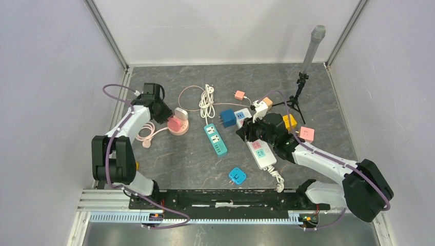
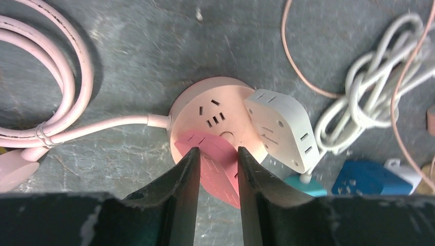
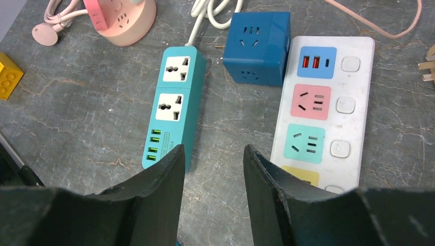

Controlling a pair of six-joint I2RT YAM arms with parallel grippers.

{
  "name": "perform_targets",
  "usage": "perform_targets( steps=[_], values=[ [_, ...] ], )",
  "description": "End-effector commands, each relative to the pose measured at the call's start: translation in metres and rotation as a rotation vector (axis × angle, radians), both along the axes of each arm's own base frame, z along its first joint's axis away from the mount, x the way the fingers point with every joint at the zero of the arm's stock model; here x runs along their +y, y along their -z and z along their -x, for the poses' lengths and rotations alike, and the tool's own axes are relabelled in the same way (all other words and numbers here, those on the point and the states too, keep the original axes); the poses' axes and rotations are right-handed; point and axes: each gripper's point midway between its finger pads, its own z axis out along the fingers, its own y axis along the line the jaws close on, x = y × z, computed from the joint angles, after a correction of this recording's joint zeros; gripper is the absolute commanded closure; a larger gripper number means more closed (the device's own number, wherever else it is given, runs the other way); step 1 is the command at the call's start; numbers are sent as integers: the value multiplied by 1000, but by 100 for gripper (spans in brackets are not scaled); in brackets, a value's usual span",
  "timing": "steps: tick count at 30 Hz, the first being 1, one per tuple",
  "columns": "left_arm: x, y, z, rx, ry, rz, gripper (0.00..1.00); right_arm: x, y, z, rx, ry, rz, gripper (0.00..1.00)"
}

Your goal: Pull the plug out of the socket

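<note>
Left gripper (image 2: 217, 152) straddles the plug (image 2: 215, 171) seated in the socket (image 2: 215, 110); right gripper (image 3: 213, 151) hovers over the counter (image 3: 77, 118), jaws apart, holding nothing.

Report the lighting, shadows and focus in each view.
Top external: even, soft light, sharp throughout, only faint shadows. Left wrist: the pink cable throws a dark shadow on the table; the left fingers look dark and slightly soft, while the plug between them is clear. Right wrist: bright and sharp on the teal strip and white strip, no strong glare; the right fingers are nearly black.
</note>
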Motion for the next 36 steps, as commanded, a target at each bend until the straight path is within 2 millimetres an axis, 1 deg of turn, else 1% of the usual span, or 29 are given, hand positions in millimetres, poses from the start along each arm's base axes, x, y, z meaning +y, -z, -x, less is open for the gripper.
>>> perform_targets(
  steps=[1, 2, 4, 6, 7, 9, 11, 14, 16, 18, 20, 21, 24, 27, 30, 32, 33, 36],
  values=[
    [-42, -3, 28, 25, 245, 113, 60, 15, -9, -4, -22, -41, -46, 50],
    [-50, -3, 33, 25, 276, 129, 60, 20, -10, -5, -19, -59, -59, 50],
    [-60, -5, 40, 21, 320, 135, 59, 32, -14, -5, -16, -95, -88, 49],
    [-64, -5, 48, 19, 340, 137, 59, 48, -17, -4, -19, -143, -107, 46],
    [-64, -6, 51, 16, 338, 135, 59, 58, -19, -3, -26, -173, -112, 40],
    [-60, -10, 54, -2, 324, 118, 58, 81, -27, 1, -77, -234, -120, 31],
    [-53, -19, 54, -31, 303, 86, 55, 102, -33, 0, -107, -260, -124, 25],
    [-41, -37, 51, -75, 258, 29, 52, 138, -43, -13, -119, -280, -136, 22],
    [-31, -48, 50, -103, 214, -12, 51, 157, -37, -29, -120, -257, -128, 22],
    [-24, -55, 50, -128, 182, -37, 48, 174, -33, -46, -119, -231, -131, 23],
    [-19, -60, 53, -145, 161, -52, 43, 188, -29, -63, -124, -212, -131, 23],
    [-18, -61, 55, -149, 156, -58, 42, 194, -29, -70, -135, -199, -134, 22],
    [-13, -63, 62, -143, 154, -78, 36, 210, -19, -85, -157, -197, -149, 22],
    [-11, -63, 67, -135, 160, -89, 33, 227, -4, -94, -168, -216, -166, 32],
    [-11, -65, 70, -142, 161, -89, 32, 238, 14, -102, -162, -219, -154, 39],
    [-11, -66, 70, -147, 163, -84, 31, 240, 19, -104, -167, -221, -161, 45],
    [-12, -66, 70, -149, 164, -81, 31, 241, 16, -103, -175, -220, -169, 49],
    [-16, -65, 69, -150, 176, -64, 30, 238, 15, -100, -191, -217, -163, 68]
  ],
)
